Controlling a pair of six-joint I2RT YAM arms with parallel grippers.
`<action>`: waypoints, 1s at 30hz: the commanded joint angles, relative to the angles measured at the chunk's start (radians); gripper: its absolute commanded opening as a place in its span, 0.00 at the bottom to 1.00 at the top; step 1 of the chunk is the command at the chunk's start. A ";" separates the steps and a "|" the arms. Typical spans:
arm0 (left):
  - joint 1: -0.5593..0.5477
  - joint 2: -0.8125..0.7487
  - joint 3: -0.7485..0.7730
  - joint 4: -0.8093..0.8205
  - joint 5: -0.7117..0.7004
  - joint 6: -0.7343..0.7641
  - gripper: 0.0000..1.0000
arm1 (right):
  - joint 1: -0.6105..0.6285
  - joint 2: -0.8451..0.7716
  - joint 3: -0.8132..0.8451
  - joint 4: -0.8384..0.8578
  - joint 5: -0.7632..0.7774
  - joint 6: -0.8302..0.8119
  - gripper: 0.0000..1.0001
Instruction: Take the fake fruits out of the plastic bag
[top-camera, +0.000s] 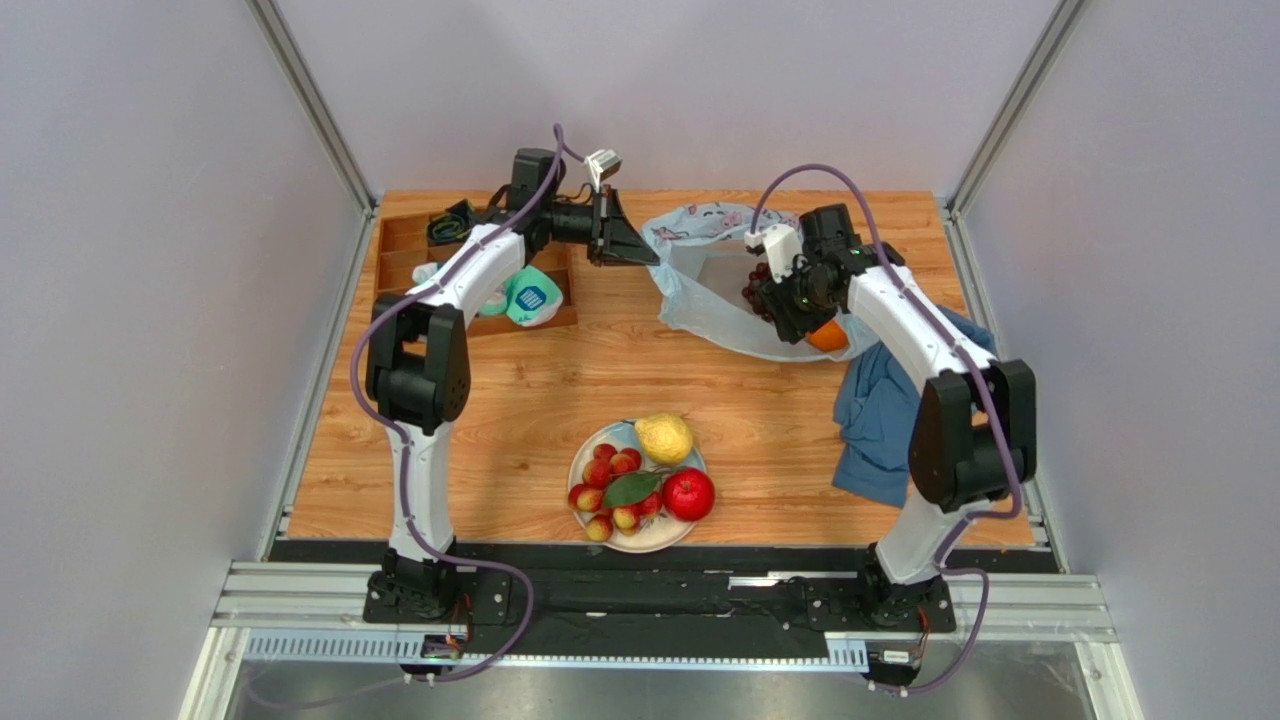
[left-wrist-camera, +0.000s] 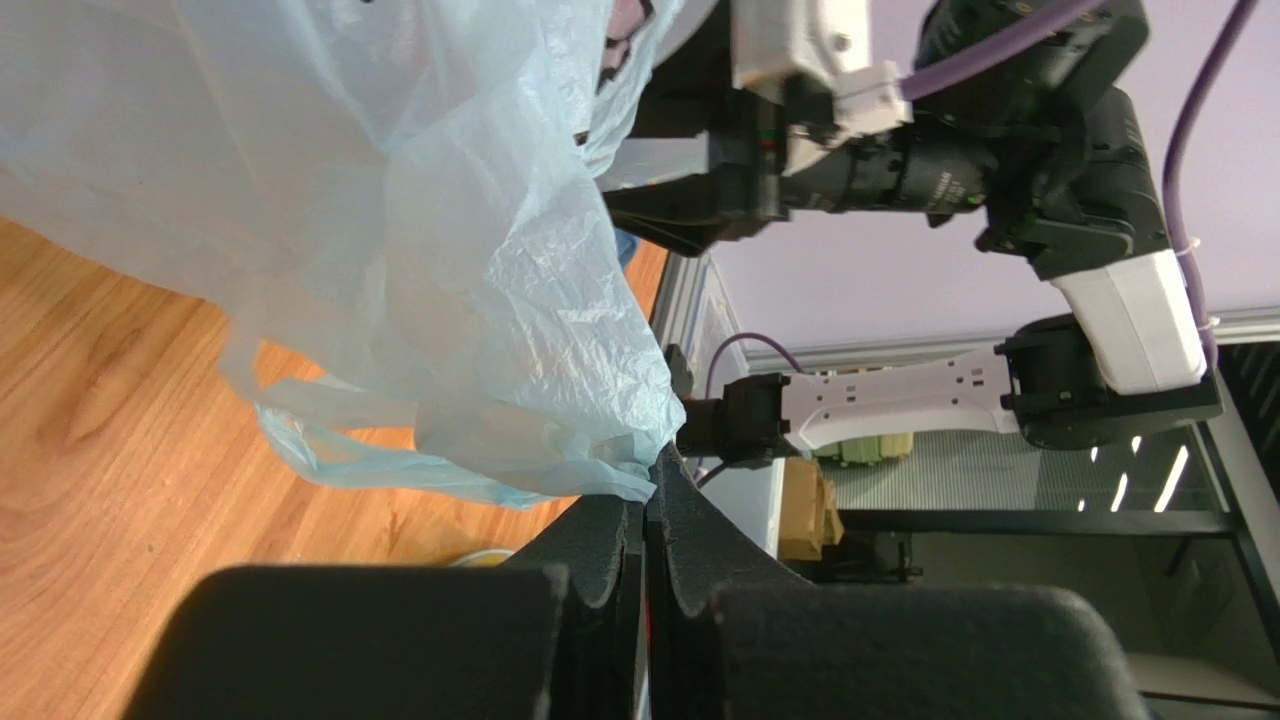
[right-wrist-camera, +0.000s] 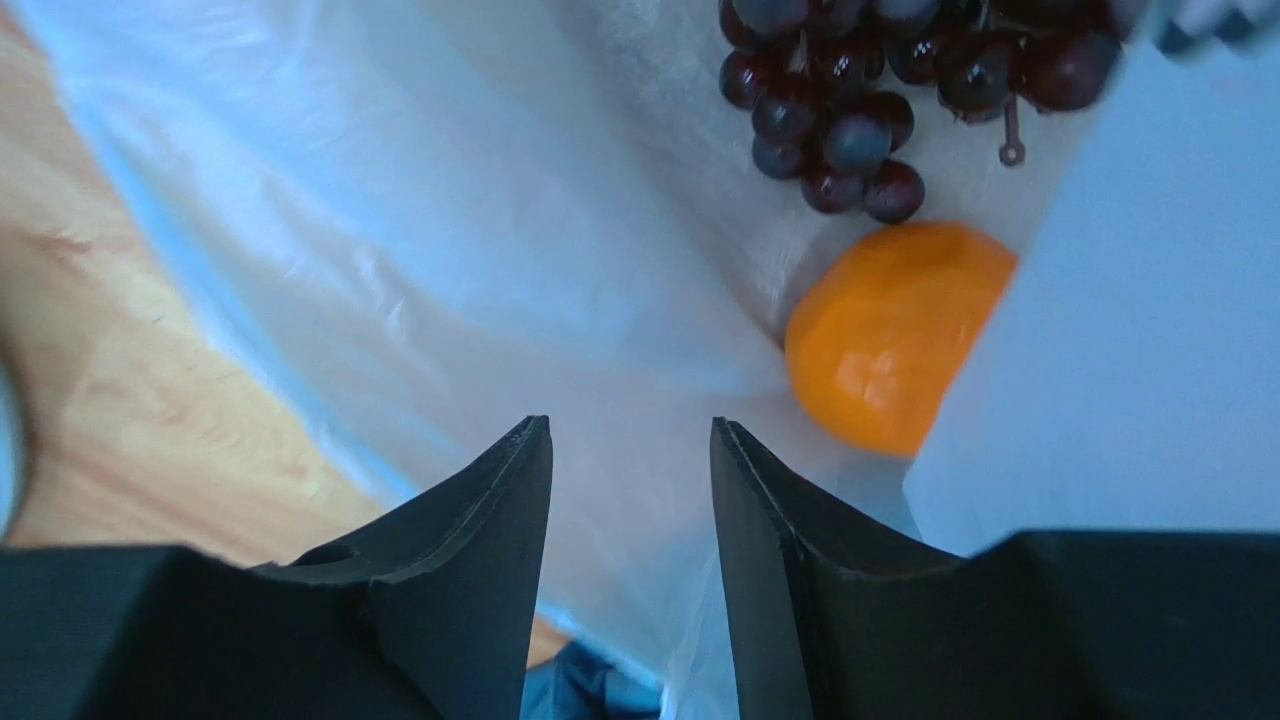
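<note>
L end effector at plastic bag rim; R end effector by grape bunch, orange.

The wooden surface carried a pale plate near its front centre. A dark-blue cloth lay crumpled at the right edge. Teal-and-white rolled socks rested at back left, touching a wooden compartment tray.

Bright and even from overhead in the top view; sharp throughout, with faint soft shadows on the table; backlit at the left wrist, glowing through the plastic bag; dark and blurred along the bottom; pale and washed out at the right wrist; slightly soft on the grape bunch and orange.
</note>
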 joint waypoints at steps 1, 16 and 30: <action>-0.015 -0.054 -0.037 0.001 0.009 0.016 0.00 | 0.006 0.098 0.081 0.139 0.077 -0.070 0.46; -0.049 -0.058 -0.054 -0.005 0.017 0.022 0.00 | -0.069 0.320 0.189 0.163 0.345 -0.182 0.86; -0.053 -0.063 -0.077 -0.005 0.010 0.033 0.00 | -0.106 0.441 0.193 0.167 0.368 -0.249 0.66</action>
